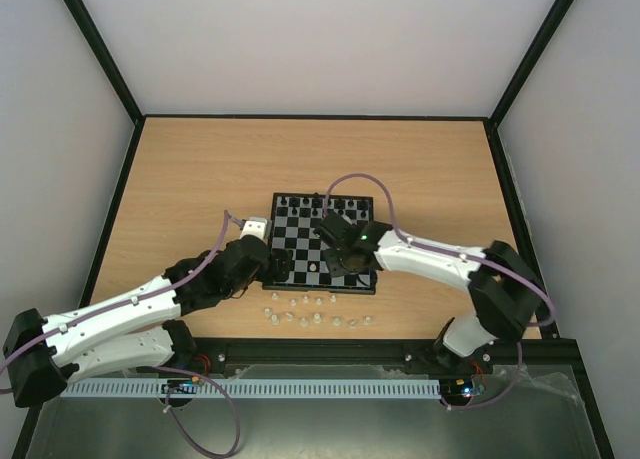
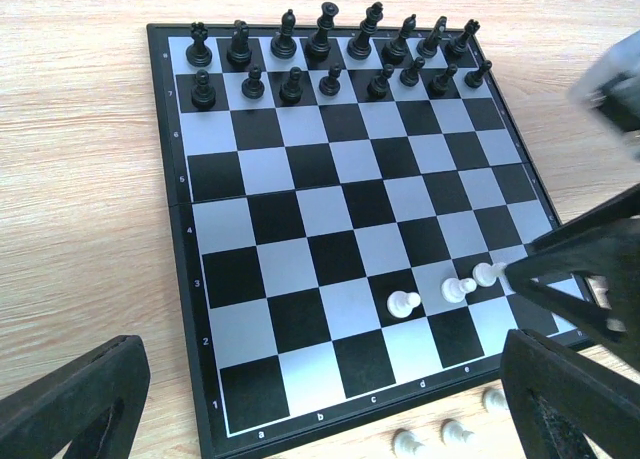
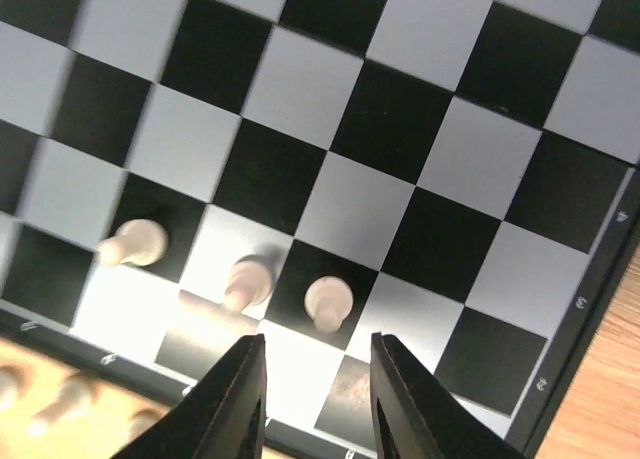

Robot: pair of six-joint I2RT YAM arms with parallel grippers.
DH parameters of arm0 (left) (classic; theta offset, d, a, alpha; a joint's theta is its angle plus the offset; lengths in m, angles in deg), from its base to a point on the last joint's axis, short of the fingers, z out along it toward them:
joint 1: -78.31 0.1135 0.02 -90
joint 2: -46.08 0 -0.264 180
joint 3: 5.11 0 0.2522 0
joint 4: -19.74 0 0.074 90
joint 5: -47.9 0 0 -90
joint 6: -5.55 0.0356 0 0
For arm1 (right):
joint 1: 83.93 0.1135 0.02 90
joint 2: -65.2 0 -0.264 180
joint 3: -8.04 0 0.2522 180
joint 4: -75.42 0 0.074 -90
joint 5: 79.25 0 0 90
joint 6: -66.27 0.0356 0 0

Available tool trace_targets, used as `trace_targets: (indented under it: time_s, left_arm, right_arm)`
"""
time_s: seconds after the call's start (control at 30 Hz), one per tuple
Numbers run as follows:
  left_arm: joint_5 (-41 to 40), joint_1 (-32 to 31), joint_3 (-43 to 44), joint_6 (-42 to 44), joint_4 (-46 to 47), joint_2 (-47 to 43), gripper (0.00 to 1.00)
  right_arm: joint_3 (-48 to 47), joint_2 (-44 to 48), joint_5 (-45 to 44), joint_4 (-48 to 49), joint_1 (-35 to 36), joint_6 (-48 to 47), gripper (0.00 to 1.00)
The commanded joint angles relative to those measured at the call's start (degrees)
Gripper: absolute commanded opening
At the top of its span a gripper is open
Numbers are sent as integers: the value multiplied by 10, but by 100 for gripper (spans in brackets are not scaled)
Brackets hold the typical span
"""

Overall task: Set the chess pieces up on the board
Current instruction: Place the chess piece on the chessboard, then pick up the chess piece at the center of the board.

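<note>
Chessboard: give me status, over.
Left gripper open, at board's near-left corner. Right gripper open, tips at a standing white pawn. Three pawns on board, other white pieces loose on table. Nothing in the way.

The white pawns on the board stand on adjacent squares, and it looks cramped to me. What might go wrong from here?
The right tool hangs with jaws only partly apart, right behind a white pawn; pulling away at a slant may tip it. The neighbouring pawn stands one square over, so sideways drift might knock it. The loose white pieces lie bunched off the near edge of the board; grabbing one may scatter others.
</note>
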Motion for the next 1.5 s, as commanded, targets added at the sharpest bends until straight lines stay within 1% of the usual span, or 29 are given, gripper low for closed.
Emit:
trace_targets:
  time_s: [0.0,0.17,0.3,0.5,0.83,1.2,1.3,1.47]
  left_arm:
    - [1,5,-9,5,-7,-11,99]
    - [3,5,-9,5,-6,-14,99]
    - [18,6,-14,4,9,-17,99]
    - [17,6,-21,-2,4,-23,99]
    - [3,6,-36,-16,-20,-74,99]
    - [0,6,-36,-16,-18,-72,99]
    - [0,6,-37,-15,-18,-73,99]
    - [0,6,-36,-16,-18,-73,99]
  right_arm:
    - [23,82,29,-19,2,10,32]
    - [53,111,54,-18,30,24,36]
    - [64,91,63,-4,60,33,38]
    - [64,51,63,9,86,42,37]
    - [66,11,61,11,100,42,29]
    - [70,-11,62,10,106,57,20]
    - [70,-15,62,10,108,57,17]
    - [70,-16,59,10,109,57,6]
